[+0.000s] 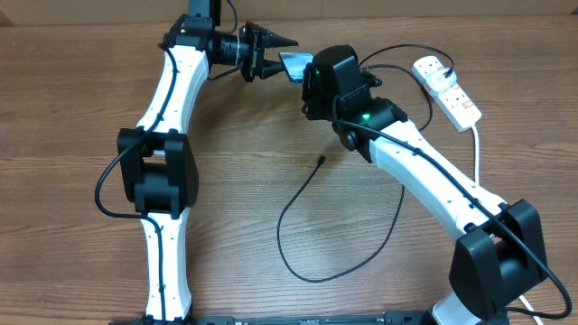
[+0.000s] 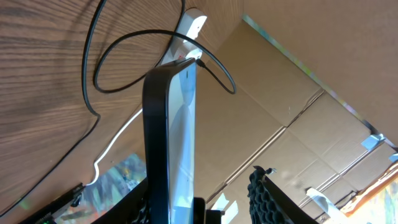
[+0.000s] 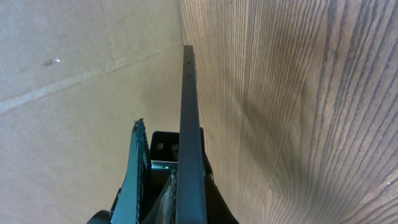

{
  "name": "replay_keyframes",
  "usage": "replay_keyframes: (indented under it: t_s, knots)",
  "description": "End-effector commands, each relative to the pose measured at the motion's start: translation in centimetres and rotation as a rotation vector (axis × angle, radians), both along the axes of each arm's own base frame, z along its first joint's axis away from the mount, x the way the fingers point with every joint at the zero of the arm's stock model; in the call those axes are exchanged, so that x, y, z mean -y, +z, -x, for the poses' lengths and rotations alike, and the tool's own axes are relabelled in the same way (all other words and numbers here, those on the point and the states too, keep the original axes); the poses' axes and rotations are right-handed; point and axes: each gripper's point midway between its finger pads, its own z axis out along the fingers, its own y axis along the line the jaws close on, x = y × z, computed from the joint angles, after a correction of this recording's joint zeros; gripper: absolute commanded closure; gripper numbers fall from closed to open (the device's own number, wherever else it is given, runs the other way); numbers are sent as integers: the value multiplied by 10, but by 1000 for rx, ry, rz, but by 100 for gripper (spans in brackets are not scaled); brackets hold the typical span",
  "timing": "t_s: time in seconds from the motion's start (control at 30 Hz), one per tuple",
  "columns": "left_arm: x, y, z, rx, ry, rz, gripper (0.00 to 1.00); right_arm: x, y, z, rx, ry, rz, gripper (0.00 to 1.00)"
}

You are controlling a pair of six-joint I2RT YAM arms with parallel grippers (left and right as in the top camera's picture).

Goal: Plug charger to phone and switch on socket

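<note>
The phone point(image 1: 294, 63), blue screen up, is held tilted above the table at the back. My right gripper point(image 1: 308, 74) is shut on it. In the right wrist view the phone point(image 3: 189, 124) stands edge-on between the fingers point(image 3: 168, 142). My left gripper point(image 1: 274, 58) is partly open around the phone's other end. In the left wrist view the phone point(image 2: 180, 137) lies by one finger, far from the other point(image 2: 211, 194). The charger's connector tip point(image 1: 322, 161) lies free on the table. Its black cable point(image 1: 307, 275) loops toward the socket point(image 1: 449, 92), a white strip at the back right.
A cardboard wall point(image 2: 292, 93) stands behind the table's far edge. The socket's white cord point(image 1: 476, 144) runs down the right side. The socket end point(image 2: 194, 22) and cable loops point(image 2: 93, 68) also show in the left wrist view. The right arm point(image 1: 433, 181) crosses over part of the cable.
</note>
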Motion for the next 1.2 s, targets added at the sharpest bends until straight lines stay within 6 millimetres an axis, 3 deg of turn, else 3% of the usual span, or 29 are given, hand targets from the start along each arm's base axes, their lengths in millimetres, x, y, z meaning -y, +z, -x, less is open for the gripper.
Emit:
replay_keyframes:
  t_s: [0.0, 0.37, 1.17]
  knots:
    - [6, 14, 2, 3, -17, 30, 59, -2, 21, -6, 38, -24, -55, 96]
    - [6, 14, 2, 2, -18, 31, 60, -5, 30, -11, 76, -22, -77, 96]
    - [8, 19, 7, -12, -42, 66, 75, -15, 30, -7, 63, 28, -106, 95]
